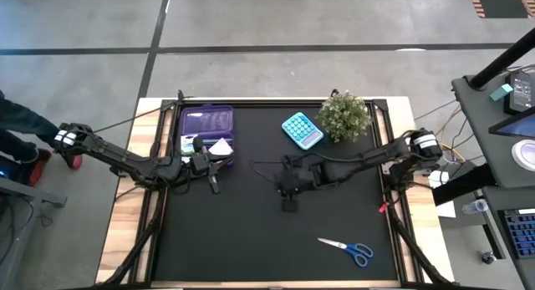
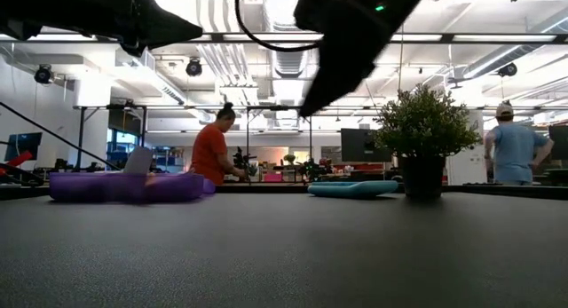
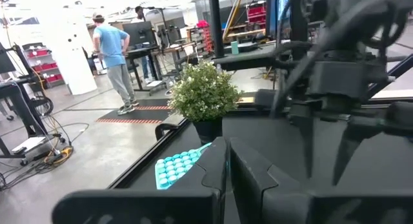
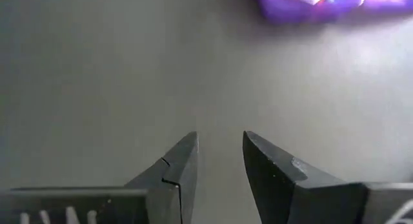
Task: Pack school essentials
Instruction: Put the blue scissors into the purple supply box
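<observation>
Even overhead light on black mat [image 1: 267, 231], shadows faint. Low view: bright ceiling lights [image 2: 284, 6], arms silhouetted, near mat blurred. Right wrist view soft, purple case [image 4: 329, 4] defocused.

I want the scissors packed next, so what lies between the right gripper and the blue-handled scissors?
Nothing: in the high view only bare black mat separates the right gripper, over the table's middle, from the blue-handled scissors near the front edge.

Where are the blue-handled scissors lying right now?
In the high view, the blue-handled scissors lie alone on the black mat near its front right corner, well apart from the right gripper and the purple case.
</observation>
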